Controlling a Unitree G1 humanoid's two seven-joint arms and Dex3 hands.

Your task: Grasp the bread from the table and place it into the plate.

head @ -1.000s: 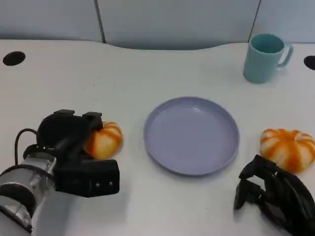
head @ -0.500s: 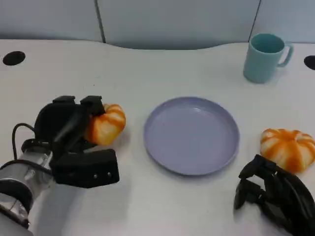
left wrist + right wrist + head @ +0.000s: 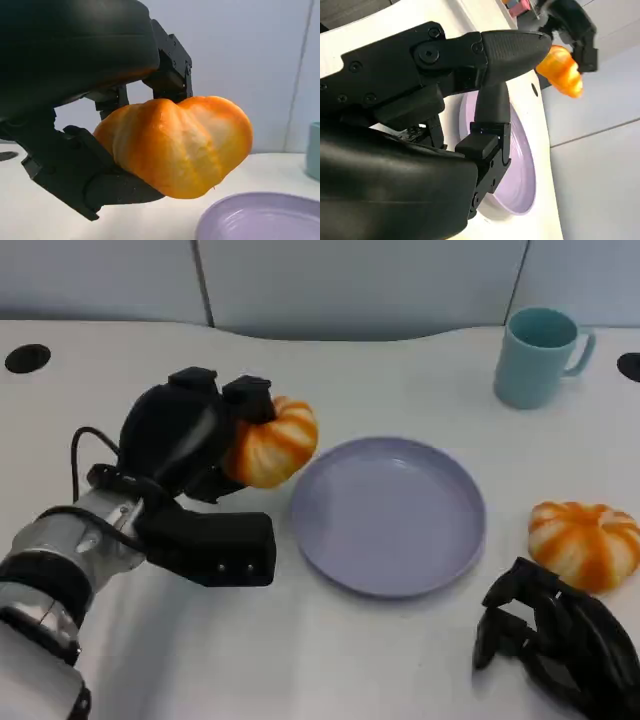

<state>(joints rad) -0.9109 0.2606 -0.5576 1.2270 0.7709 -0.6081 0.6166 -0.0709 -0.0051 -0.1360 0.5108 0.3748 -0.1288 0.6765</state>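
Note:
My left hand (image 3: 190,440) grips an orange, pumpkin-shaped bread (image 3: 272,441) and holds it lifted above the table, just left of the lavender plate (image 3: 388,514). In the left wrist view the bread (image 3: 177,142) sits between the black fingers (image 3: 80,170), with the plate's rim (image 3: 260,217) below it. A second orange bread (image 3: 584,542) lies on the table right of the plate. My right hand (image 3: 555,645) rests low at the front right, fingers nearly closed and holding nothing. The right wrist view shows that hand (image 3: 420,100), the plate (image 3: 517,165) and the lifted bread (image 3: 561,70) beyond.
A teal mug (image 3: 539,356) stands at the back right. Two black round holes (image 3: 27,358) mark the table's back corners. Grey panels close off the far side.
My left hand has lifted the bread off the table and carried it up and to the right, toward the plate's left edge. The right hand has stayed put.

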